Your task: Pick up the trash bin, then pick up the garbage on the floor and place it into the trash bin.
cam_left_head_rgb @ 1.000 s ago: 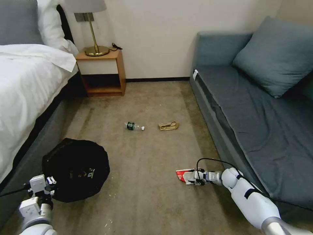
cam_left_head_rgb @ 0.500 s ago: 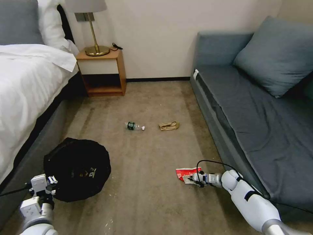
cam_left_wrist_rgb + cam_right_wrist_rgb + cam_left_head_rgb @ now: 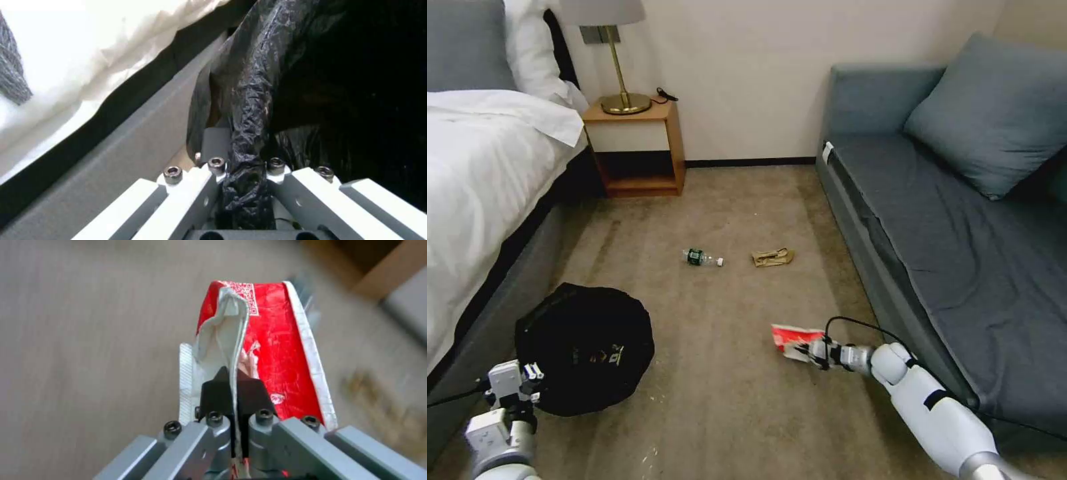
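Litter, a crumpled red-and-white foil wrapper [image 3: 267, 350], pinched in closed right gripper [image 3: 232, 380] above carpet. Low round black bag-lined bin [image 3: 587, 347] beside bed, rim clamped by left gripper [image 3: 242, 156].

A white bed [image 3: 474, 167] is on the left. A lamp [image 3: 610, 40] stands on a small wooden table [image 3: 637, 143]. A blue sofa [image 3: 960, 253] holds a big pillow [image 3: 994, 113].

Black trash bin [image 3: 585, 350], red-and-white wrapper [image 3: 788, 337], green-labelled clear bottle [image 3: 700, 257], tan paper wrapper [image 3: 772, 257]
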